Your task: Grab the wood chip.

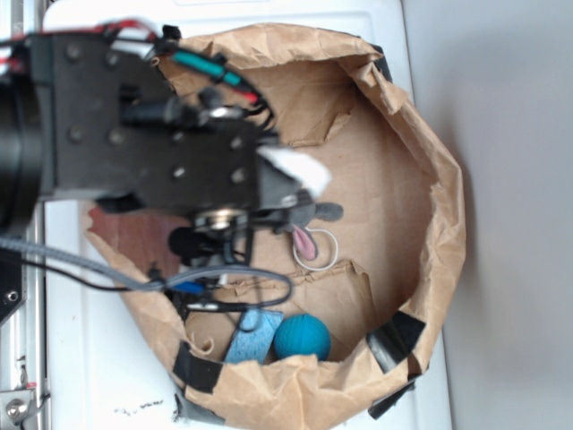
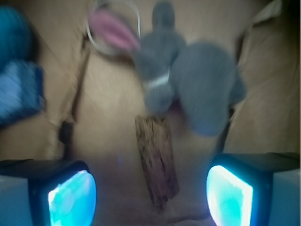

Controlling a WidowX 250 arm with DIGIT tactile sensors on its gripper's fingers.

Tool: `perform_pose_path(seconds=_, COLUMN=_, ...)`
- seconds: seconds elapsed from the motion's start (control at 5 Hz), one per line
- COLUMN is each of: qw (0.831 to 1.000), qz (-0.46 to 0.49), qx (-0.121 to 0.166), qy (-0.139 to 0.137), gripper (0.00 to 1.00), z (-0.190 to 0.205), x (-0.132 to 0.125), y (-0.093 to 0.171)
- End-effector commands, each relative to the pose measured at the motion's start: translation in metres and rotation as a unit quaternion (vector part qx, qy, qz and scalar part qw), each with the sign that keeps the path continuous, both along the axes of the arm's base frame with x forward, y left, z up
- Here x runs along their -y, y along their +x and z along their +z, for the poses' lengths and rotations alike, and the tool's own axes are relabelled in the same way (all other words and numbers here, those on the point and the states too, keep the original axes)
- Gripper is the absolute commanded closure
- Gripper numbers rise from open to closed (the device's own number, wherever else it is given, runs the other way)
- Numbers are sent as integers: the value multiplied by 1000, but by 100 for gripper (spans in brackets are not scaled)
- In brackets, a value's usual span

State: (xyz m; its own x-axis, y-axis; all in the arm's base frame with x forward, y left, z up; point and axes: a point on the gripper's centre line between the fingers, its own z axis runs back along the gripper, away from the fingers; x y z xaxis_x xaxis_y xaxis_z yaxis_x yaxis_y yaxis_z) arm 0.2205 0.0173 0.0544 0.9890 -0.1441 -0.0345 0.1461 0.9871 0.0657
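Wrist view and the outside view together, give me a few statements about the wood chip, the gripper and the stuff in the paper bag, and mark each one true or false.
1. The wood chip lies between the two fingers of the gripper, touched by neither. True.
2. The gripper is shut on the grey plush mouse. False: its jaws stand open, and the mouse lies beyond the chip's far end.
3. A teal ball sits beside a blue cloth inside the paper bag. True.
4. The wood chip rests on top of the teal ball. False: it lies flat on the bag's brown floor, well apart from the ball.
5. The mouse's pink ear lies over a white ring. True.
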Motion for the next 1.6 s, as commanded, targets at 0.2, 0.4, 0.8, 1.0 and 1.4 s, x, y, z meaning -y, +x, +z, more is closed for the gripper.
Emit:
perform_pose_path(seconds=0.2, qw=999, qz=-5, qx=22, qy=47, gripper=100, z=-35, x=-3, y=7)
perform_pose_path(seconds=0.4, qw=999, qz=2, qx=24, qy=48, gripper=100, z=-35, x=-3, y=12)
perform_pose_path(seconds=0.8, qw=999, qz=16, qx=47, qy=12, gripper=100, z=2, x=0, y=21)
perform_pose_path(seconds=1.0, qw=998, qz=22, qx=50, qy=-25, gripper=100, z=31, x=2, y=30)
perform_pose_path(seconds=1.4, qw=994, qz=44, qx=76, qy=-63, gripper=100, z=82, x=-3, y=38)
